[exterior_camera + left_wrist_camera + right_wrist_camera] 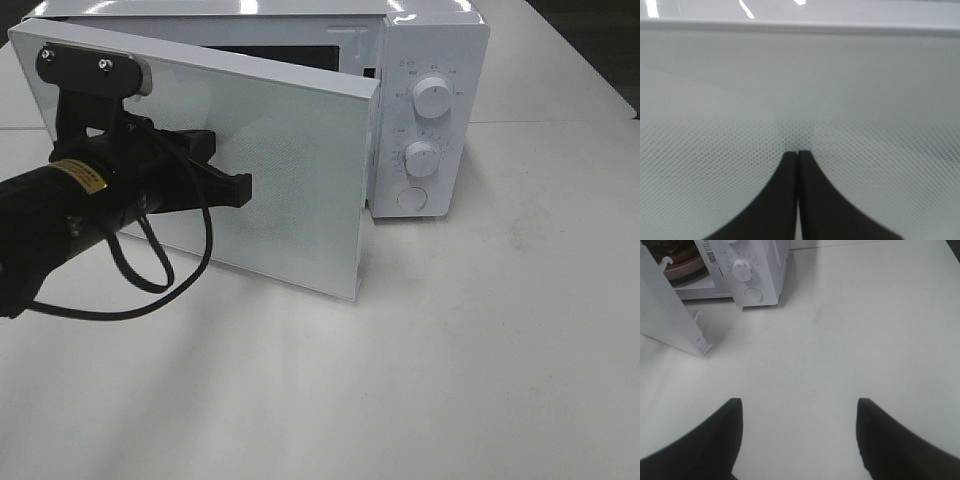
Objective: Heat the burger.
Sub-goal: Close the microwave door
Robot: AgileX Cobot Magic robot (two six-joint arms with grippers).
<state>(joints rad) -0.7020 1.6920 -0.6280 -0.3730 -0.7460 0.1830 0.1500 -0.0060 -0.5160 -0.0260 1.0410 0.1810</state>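
Note:
The white microwave (430,60) stands at the back of the table with its door (290,190) swung partly open. My left gripper (243,190) is shut, and its tips rest against the door's dotted outer face (800,90); the fingers (790,200) are pressed together with nothing between them. In the right wrist view, the microwave's cavity holds a pink plate (687,269), and a sliver of the burger (667,247) shows on it at the frame's edge. My right gripper (800,405) hovers open over bare table in front of the microwave (762,270), well away from the door (665,315).
The control panel has two round knobs (432,95) and a door button (412,197). A black cable (150,270) loops below the left arm. White tabletop (450,350) stretches in front and to the right.

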